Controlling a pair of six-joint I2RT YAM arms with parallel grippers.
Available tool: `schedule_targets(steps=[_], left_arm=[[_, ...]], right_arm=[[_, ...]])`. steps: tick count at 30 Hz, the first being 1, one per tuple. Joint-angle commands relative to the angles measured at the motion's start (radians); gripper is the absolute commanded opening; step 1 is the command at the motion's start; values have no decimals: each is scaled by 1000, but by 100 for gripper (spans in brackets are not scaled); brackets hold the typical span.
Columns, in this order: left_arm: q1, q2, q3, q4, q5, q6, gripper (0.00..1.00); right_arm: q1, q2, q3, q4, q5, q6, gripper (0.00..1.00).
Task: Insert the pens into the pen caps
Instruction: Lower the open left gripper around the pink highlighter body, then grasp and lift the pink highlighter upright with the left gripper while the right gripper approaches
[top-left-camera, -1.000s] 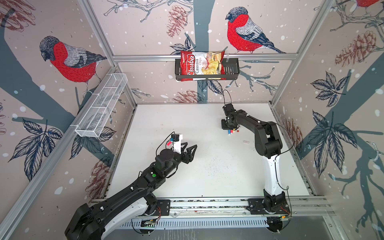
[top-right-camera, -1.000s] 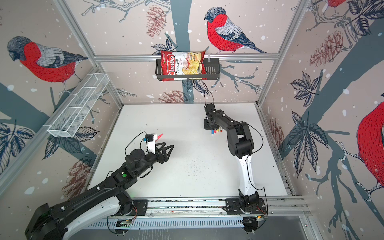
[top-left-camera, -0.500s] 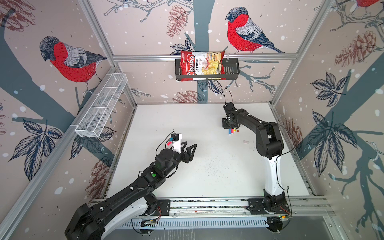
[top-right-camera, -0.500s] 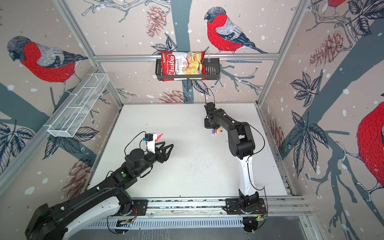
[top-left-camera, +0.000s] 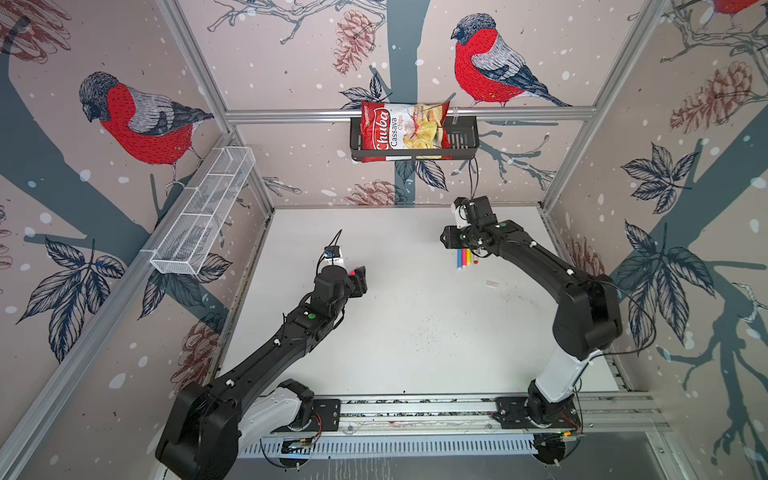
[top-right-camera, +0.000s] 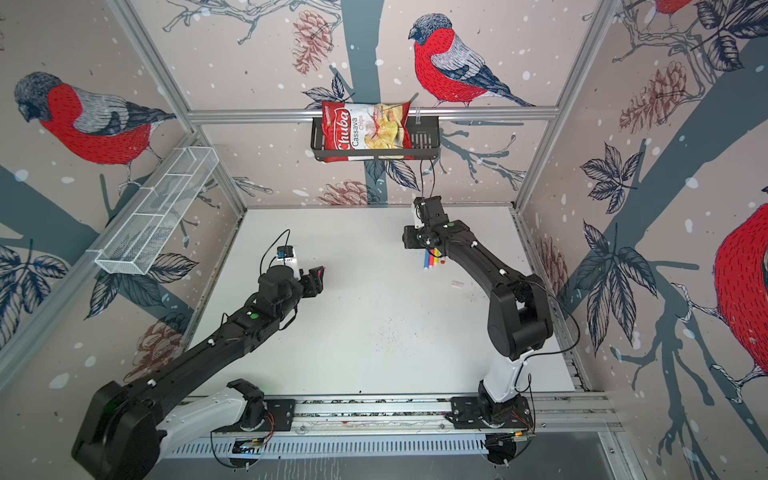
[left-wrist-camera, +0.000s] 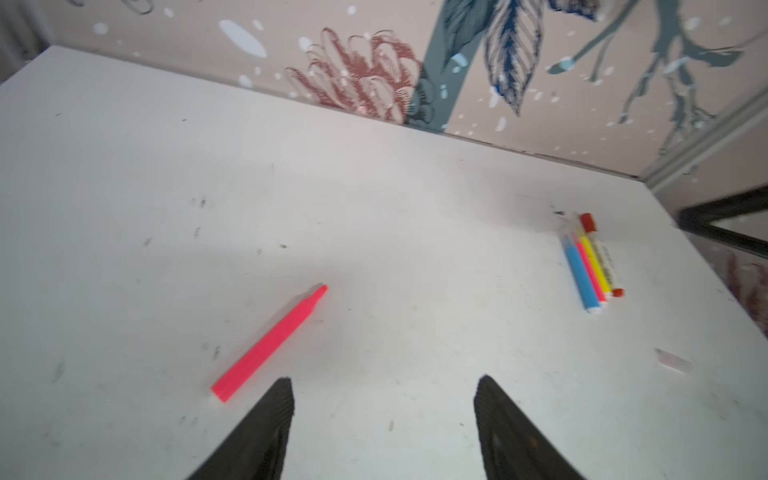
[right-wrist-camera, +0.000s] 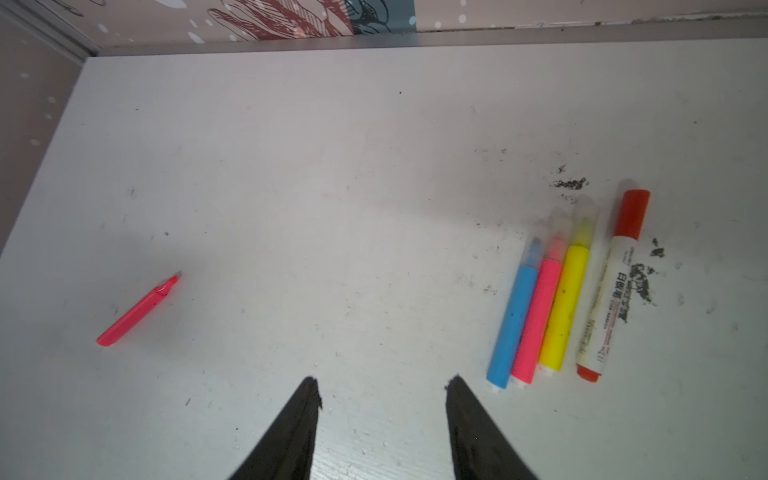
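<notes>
**4 pens capped in a row, 1 red pen bare, both grippers empty**

The right gripper (right-wrist-camera: 382, 384) is released: its 2 black fingers (right-wrist-camera: 299, 419) stand apart and nothing is between them. It hangs over the white table (right-wrist-camera: 332, 166), toward the back wall. Just beside it, 4 pens lie close side by side in a row (top-left-camera: 465, 257): the blue pen (right-wrist-camera: 513, 324), the pink pen (right-wrist-camera: 536, 320), the yellow pen (right-wrist-camera: 565, 307) and the thicker white marker (right-wrist-camera: 606, 299). Each of the 3 slim pens wears a translucent cap (right-wrist-camera: 584, 218), and the white marker wears the red cap (right-wrist-camera: 631, 214). Black smudges mark the table around the marker.

The left gripper (left-wrist-camera: 383, 384) is released too, with the jaws wide and nothing held. The red pen (left-wrist-camera: 270, 343) lies flat on the table with its tip bare. It is just in front of 1 finger, outside the gap, and well apart from the row. In both top views the left gripper partly hides this pen.

1 loose cap (left-wrist-camera: 673, 359), whitish, lies alone on the table near the row, on the side toward the arm bases. The left fingers do not touch the table.
</notes>
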Motion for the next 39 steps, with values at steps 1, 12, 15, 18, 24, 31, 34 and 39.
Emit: schedule_targets(steps=[1,12,15,18,24,31,34,39], left_arm=[[94,78,15,1,94,-4,70],[173,416,129,-13,63,17,69],[177,467,149,-21,62,25,69],[179,493,157,-21,67,28,68],[179,521,173,-62,116,24,65],[179,518,161,-98,208,50,53],[179,513,161,-114,233,52,45],[166,514,149,-112,245,58,40]], right_arm=[[0,-81,-83,79,-70,-13,53],[-37,-243,-299,143,-139,-16,55],[-49,-252,-323,151,-151,-12,55],[-57,-264,-344,162,-159,-9,55],[-71,-281,-374,186,-177,4,55],[-73,-291,-383,203,-194,19,54],[-75,-301,-389,211,-195,27,54],[-76,-309,-394,217,-199,39,54]])
